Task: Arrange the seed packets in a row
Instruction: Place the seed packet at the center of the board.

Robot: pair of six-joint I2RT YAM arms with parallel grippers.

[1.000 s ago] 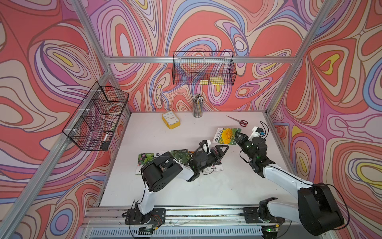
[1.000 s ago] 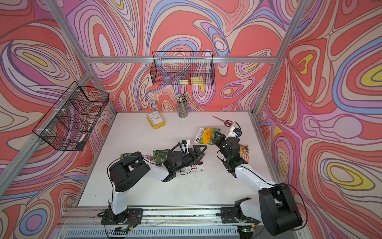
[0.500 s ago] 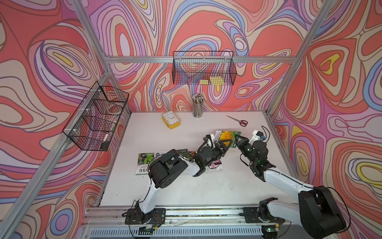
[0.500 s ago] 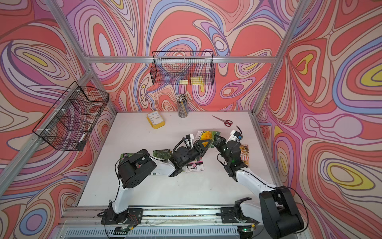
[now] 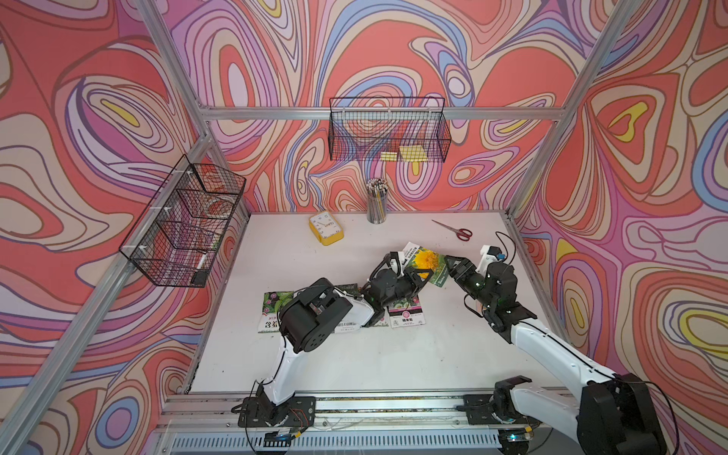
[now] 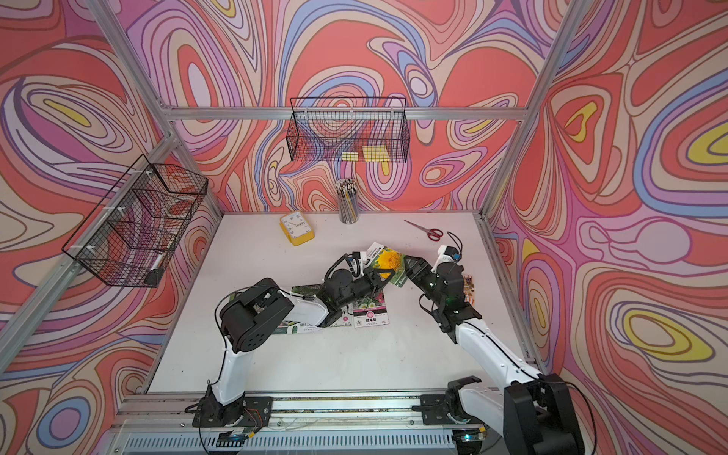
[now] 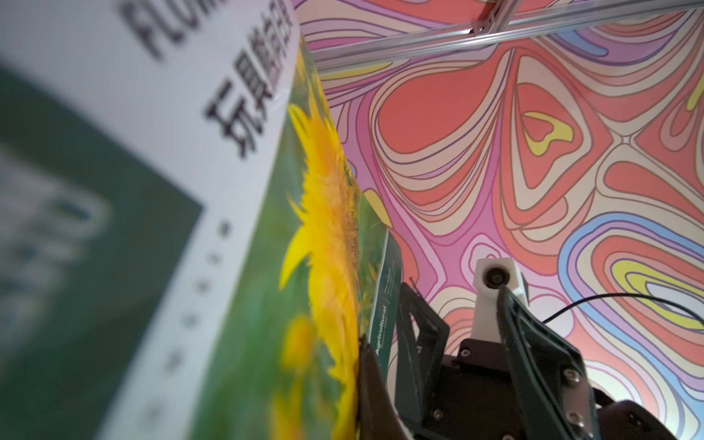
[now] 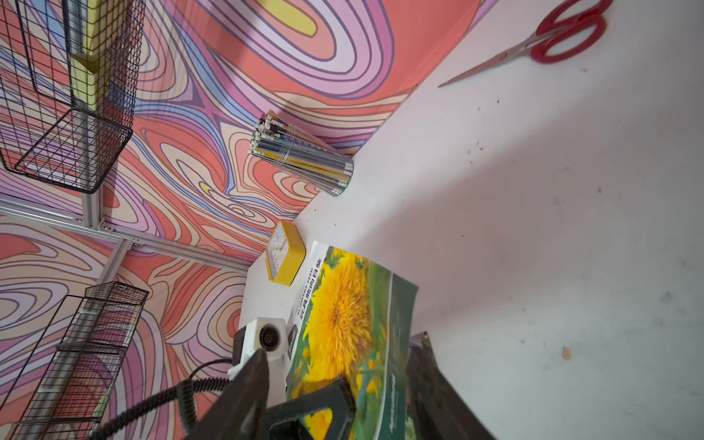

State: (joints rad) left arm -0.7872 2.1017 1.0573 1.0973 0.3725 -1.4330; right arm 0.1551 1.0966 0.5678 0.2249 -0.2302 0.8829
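One sunflower seed packet (image 5: 424,258), handover item. In both top views: lifted off table (image 5: 315,366), behind row of flat seed packets (image 5: 405,315); left gripper (image 5: 422,275) just clamped onto it, right gripper (image 5: 449,263) just released, jaws parted. Judgement: left arm now free to extend row. Left wrist: sunflower seed packet (image 7: 244,266) glossy printed film, white label band. Right wrist: thin rectangle, slightly bowed.

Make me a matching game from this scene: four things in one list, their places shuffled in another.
Things: 1 scissors; 2 clock; 3 sticky-note pads; 4 sunflower packet.
Places: A in the back-wall basket; B pinched in the left claw; C on the table, left of the pencil cup; D on the table, right of the pencil cup.
Pairs: 1-D, 2-C, 3-A, 4-B.
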